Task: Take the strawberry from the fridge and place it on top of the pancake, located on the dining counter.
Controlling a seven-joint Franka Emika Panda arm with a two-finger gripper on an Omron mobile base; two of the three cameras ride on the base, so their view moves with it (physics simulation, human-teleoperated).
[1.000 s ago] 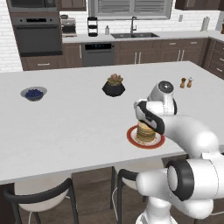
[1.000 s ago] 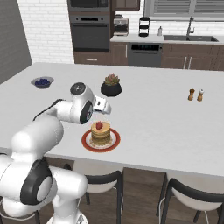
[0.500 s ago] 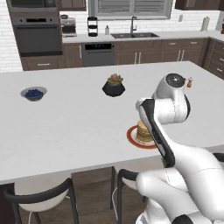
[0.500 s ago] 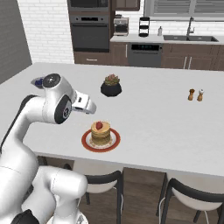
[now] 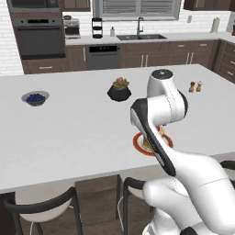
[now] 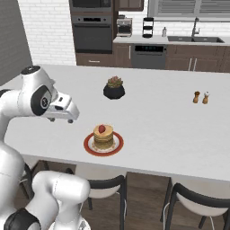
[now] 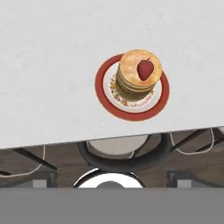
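A small grey bowl of blue berries (image 5: pixel 35 97) sits far to the left on the white top. Near the middle stands a black pot with a green and reddish plant (image 6: pixel 114 88). Two small brown shakers (image 6: pixel 201 97) stand close together at the right. Dark stools (image 6: pixel 197 204) stand along the near edge.

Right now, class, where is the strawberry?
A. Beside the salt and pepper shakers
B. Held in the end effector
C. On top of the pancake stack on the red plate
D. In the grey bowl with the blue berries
C. The strawberry sits on top of the pancake on the red plate, at the near edge of the dining counter; nothing is gripping it.
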